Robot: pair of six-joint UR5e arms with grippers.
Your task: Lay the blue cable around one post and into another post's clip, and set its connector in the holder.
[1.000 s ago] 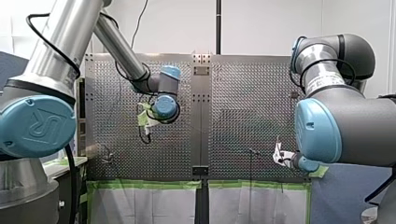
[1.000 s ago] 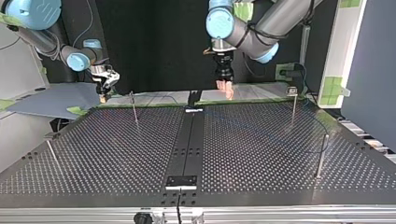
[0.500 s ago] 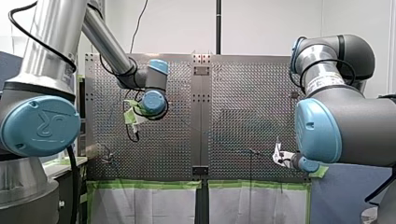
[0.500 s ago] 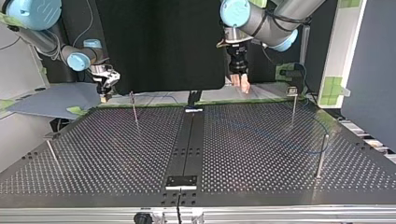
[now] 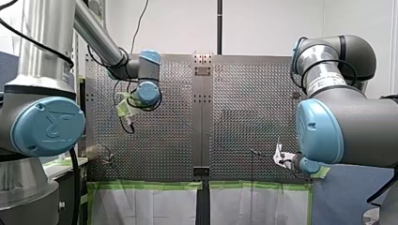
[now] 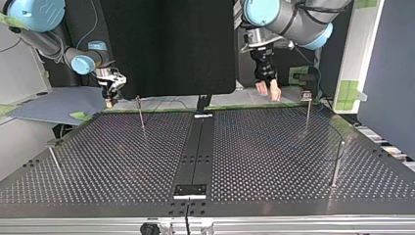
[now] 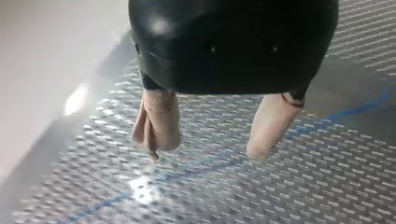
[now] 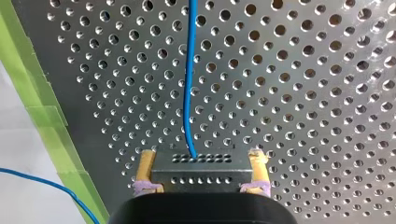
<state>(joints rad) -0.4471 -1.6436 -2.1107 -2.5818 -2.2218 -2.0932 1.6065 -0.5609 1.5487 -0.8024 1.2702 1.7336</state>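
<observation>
My right gripper (image 8: 201, 158) is shut on a small perforated metal connector (image 8: 201, 171). The blue cable (image 8: 188, 84) runs from it out over the perforated table. In the top view this gripper (image 6: 108, 99) hangs at the table's far left edge, beside a thin post (image 6: 141, 113). My left gripper (image 6: 269, 91) is open, with beige pads and nothing between them. It hovers over the far edge, left of a post topped by a clip (image 6: 307, 96). In the left wrist view the blue cable (image 7: 201, 164) lies on the table under the open fingers (image 7: 159, 121).
Two more thin posts stand at the top view's right (image 6: 337, 164) and left (image 6: 54, 159). A dark centre strip carries a small black plate (image 6: 191, 190) near the front edge. Green tape (image 8: 44, 116) lines the table's edge by my right gripper.
My left arm has swung toward the top view's right, carrying its open gripper along the far edge toward the clip post. My right arm has stayed still.
</observation>
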